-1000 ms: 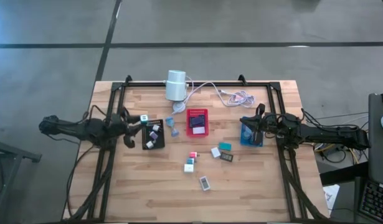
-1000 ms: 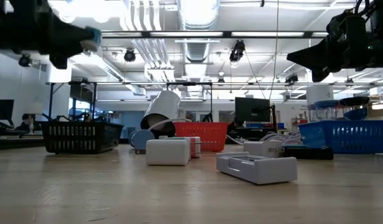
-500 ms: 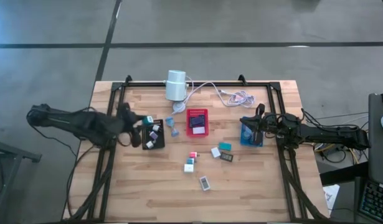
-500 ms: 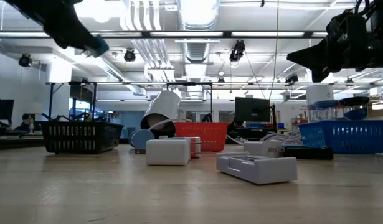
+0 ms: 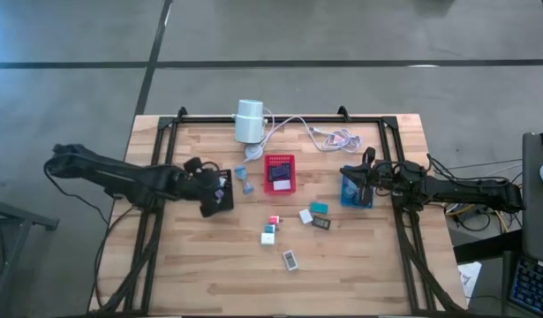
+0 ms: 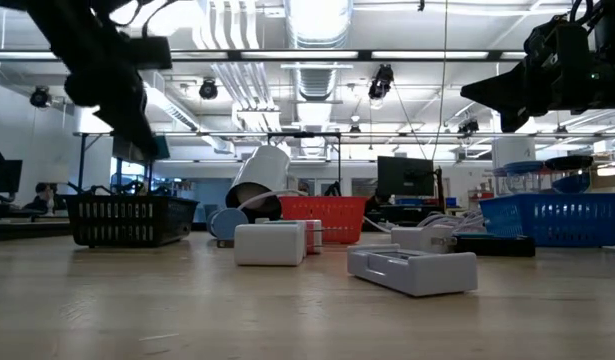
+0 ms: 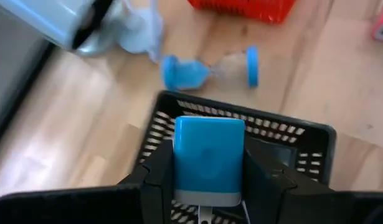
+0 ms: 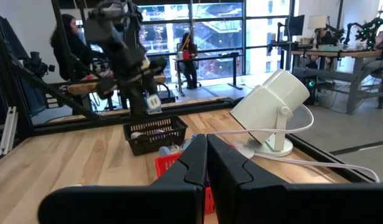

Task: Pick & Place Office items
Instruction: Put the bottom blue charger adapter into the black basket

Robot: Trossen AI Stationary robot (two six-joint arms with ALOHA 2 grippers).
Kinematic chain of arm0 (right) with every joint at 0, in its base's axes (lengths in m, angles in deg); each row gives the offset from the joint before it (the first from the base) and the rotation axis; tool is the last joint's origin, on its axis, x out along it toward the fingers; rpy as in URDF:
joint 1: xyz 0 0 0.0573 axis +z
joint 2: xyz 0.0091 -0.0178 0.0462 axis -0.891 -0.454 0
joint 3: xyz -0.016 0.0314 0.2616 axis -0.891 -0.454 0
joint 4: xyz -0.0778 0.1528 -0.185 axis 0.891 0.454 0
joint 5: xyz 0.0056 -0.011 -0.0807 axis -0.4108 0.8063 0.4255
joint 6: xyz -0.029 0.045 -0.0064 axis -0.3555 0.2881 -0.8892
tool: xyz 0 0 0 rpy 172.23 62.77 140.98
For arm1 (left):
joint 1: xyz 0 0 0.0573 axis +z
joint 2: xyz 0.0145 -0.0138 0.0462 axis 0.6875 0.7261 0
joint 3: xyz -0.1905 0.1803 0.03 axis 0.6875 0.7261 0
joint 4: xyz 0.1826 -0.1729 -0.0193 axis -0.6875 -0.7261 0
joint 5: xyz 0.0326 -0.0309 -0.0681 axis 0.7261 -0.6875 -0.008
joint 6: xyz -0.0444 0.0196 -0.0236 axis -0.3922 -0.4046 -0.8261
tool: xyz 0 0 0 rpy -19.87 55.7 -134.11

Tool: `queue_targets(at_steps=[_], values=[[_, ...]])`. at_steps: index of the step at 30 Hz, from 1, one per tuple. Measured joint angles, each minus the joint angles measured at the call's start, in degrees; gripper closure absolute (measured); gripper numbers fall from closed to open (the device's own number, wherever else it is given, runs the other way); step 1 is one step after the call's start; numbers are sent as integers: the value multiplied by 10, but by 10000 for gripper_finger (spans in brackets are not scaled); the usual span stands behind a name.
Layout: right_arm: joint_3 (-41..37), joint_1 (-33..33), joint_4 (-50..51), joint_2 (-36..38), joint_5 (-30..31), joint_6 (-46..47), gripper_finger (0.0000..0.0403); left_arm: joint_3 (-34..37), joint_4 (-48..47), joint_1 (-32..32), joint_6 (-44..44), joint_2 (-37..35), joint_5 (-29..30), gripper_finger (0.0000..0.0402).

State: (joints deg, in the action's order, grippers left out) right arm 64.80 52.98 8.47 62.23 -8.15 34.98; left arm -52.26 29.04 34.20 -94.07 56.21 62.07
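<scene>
While your left gripper [image 7: 209, 180] hangs over the black mesh tray [image 7: 303, 134], its fingers clamp a small blue rectangular block [image 7: 208, 158] just above that tray. Your right gripper [image 8: 207, 158] waits with fingers pressed together and empty above the blue tray [image 5: 356, 196]. Several small stationery pieces [image 5: 271, 229] lie mid-table.

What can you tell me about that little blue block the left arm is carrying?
The blue block is a small, smooth, plastic-looking piece with rounded corners and a pale grey band along one end. It is clamped between the two dark fingers of the left pincer, which press its opposite sides. It hangs in the air above the black tray, a mesh basket on the wooden table, touching nothing but the fingers.
</scene>
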Motion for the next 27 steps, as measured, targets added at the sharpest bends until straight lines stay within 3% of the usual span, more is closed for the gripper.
queue_targets(at_steps=[7, 17, 24, 27], values=[[0, 0, 0, 0, 0, 0, 394, 55, 81, 13, 11, 29, -78, 279], [0, 0, 0, 0, 0, -3, 394, 63, 95, 14, 44, 68, -149, 279], [0, 0, 0, 0, 0, -2, 394, 55, 97, 17, 51, 99, -159, 278], [0, 0, 0, 0, 0, -2, 394, 52, 97, 17, 54, 106, -164, 259]])
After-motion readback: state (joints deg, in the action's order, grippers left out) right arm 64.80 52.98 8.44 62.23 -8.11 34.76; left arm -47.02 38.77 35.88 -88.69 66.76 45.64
